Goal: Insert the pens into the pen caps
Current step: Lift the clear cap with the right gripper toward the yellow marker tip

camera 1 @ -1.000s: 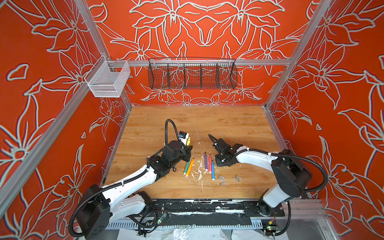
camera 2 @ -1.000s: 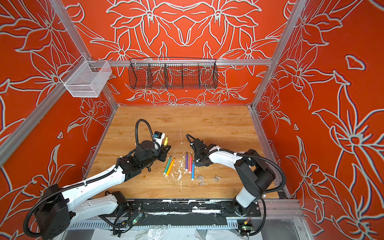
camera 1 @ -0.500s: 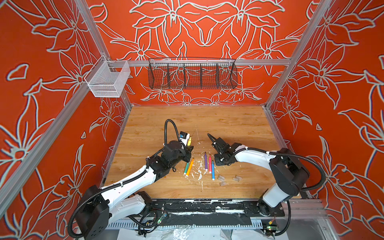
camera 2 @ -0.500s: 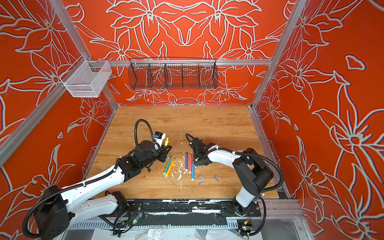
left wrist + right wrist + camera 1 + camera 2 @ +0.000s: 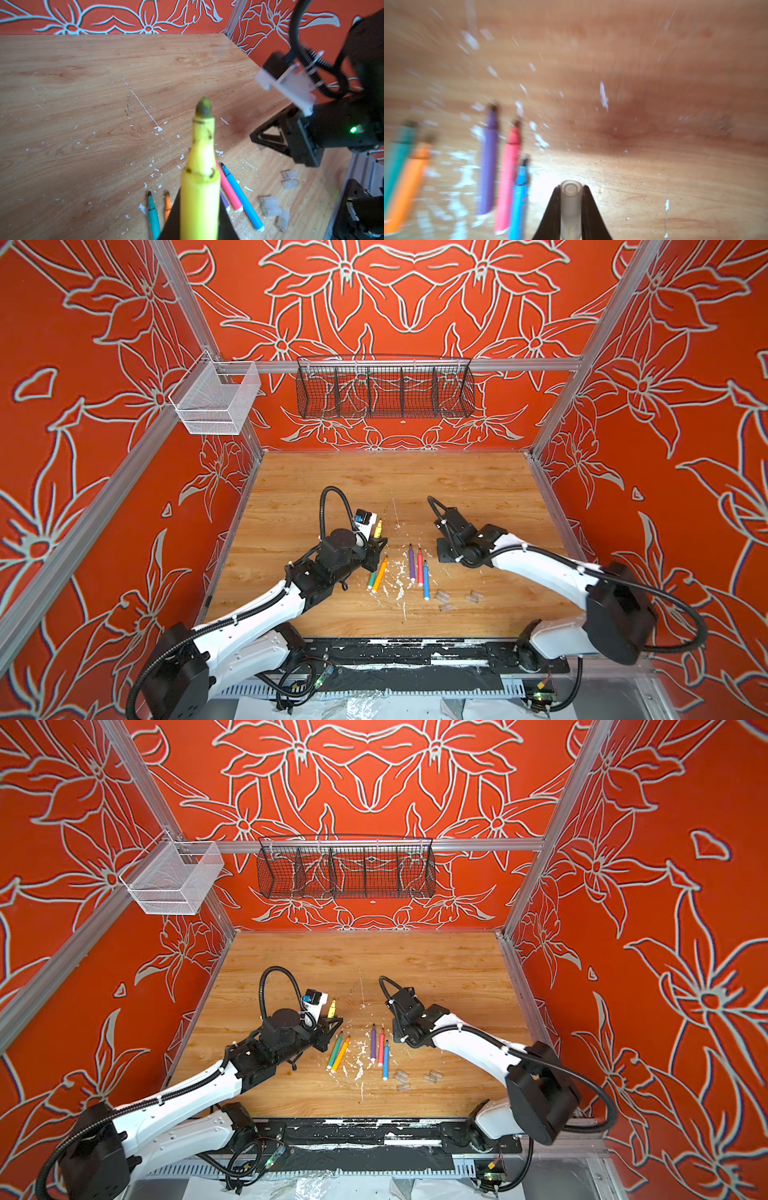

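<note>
Left fingers [image 5: 169, 229] clamp the yellow pen [image 5: 200, 187], right fingers [image 5: 550, 218] a clear cap [image 5: 570, 199].

Bright even light; motion-blurred pens [image 5: 488, 162] in right wrist view

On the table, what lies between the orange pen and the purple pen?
No pen or cap lies there. Between the orange pen and the purple pen both top views show only white paint flecks on the table.

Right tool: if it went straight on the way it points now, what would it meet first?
Probably bare wooden table, just beyond the clear cap that the right tool grips. The blue pen lies beside that line, not in it. The view is blurred, so depth is uncertain.
</note>
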`<state>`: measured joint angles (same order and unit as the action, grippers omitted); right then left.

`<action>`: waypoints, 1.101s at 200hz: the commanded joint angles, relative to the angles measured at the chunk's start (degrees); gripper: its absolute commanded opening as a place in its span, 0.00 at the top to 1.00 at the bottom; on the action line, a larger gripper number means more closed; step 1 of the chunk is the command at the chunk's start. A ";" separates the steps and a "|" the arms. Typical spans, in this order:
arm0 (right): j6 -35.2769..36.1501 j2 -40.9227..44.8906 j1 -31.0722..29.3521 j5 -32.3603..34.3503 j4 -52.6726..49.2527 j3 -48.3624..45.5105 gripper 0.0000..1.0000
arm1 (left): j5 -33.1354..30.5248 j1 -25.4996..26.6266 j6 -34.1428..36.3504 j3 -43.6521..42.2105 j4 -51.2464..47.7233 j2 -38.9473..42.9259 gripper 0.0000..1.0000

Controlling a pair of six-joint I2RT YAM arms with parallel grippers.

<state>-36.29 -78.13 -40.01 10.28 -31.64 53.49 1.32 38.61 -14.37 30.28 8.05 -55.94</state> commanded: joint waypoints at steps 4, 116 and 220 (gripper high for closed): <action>-4.58 6.26 -0.16 2.80 3.02 4.38 0.97 | 2.37 -0.20 -0.36 -0.44 3.05 1.70 1.00; -4.88 23.39 1.07 2.70 31.30 -14.28 1.00 | 17.28 -0.04 -10.97 4.86 8.73 -15.02 1.00; -7.61 26.43 1.12 -7.47 50.37 -22.31 1.00 | 23.01 4.79 -8.44 13.46 14.28 -30.23 1.00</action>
<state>-42.46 -50.19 -39.07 8.86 9.47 32.69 20.69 42.50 -26.46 42.35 21.04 -85.62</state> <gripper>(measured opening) 0.169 0.149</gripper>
